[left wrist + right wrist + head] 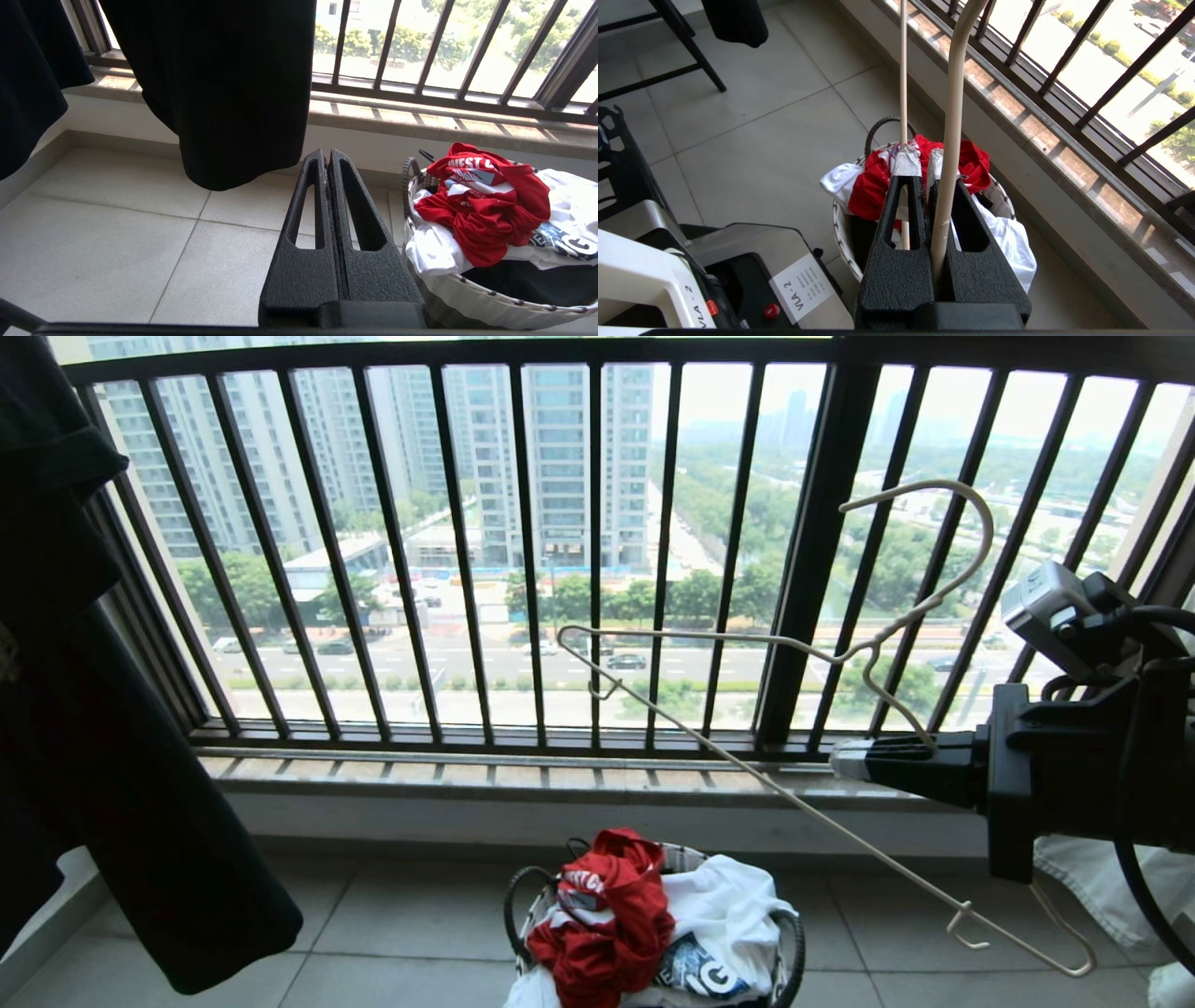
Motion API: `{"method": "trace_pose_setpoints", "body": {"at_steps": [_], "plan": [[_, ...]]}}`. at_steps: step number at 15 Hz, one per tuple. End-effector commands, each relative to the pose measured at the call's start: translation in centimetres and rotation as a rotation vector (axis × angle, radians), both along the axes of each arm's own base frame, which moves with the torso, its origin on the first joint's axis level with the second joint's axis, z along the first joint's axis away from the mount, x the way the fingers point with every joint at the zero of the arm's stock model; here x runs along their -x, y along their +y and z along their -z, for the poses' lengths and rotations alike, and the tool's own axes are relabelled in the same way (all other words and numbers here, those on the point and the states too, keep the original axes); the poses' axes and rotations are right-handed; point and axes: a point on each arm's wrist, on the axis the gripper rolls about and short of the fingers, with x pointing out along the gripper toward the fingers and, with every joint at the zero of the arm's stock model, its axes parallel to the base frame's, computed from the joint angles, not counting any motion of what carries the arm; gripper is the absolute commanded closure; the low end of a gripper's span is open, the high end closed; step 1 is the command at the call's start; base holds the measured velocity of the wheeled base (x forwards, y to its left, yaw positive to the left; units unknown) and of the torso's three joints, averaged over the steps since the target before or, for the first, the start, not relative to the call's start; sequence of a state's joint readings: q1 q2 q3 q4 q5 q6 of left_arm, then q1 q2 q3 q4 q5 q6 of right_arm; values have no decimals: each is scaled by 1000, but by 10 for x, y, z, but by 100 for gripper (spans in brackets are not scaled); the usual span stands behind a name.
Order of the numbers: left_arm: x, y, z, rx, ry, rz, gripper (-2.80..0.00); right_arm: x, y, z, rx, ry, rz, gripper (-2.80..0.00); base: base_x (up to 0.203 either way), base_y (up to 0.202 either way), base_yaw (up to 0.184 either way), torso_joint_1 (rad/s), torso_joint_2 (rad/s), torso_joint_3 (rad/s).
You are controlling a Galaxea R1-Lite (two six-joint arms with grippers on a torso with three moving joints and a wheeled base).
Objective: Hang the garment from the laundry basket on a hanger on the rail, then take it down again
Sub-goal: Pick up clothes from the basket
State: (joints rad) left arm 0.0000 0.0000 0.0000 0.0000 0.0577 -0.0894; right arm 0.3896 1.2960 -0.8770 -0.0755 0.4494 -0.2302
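Observation:
The red garment (607, 915) lies crumpled on top of the laundry basket (512, 896) on the tiled floor, low in the middle of the head view. My right gripper (845, 761) reaches in from the right, above and to the right of the basket, shut on the cream-white hanger (840, 829). The hanger is tilted, its hook up against the window bars. In the right wrist view the hanger (953, 93) runs between the shut fingers (920, 163), with the garment (868, 186) below. My left gripper (327, 154) is shut on nothing, left of the basket (467, 284) and garment (486, 210). The rail is out of view.
A black T-shirt (93, 756) hangs at the left. The black window railing (812, 551) and its ledge close off the far side. A white garment (738, 905) shares the basket. White cloth (1092, 877) lies at the right. My base (738, 261) stands close to the basket.

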Motion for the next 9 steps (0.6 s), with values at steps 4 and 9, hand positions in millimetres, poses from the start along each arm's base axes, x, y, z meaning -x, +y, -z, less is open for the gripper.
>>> {"method": "trace_pose_setpoints", "body": {"at_steps": [4, 9], "plan": [[0, 0, 0, 1, -1, -1, 0, 0, 0, 0, -2, -3, -5, 0, 0, 0, 0, -20, 153, 133], [0, 0, 0, 1, 0, -1, 0, 0, 0, -2, -6, -6, -2, 0, 0, 0, 0, 0, 7, 8]]}}
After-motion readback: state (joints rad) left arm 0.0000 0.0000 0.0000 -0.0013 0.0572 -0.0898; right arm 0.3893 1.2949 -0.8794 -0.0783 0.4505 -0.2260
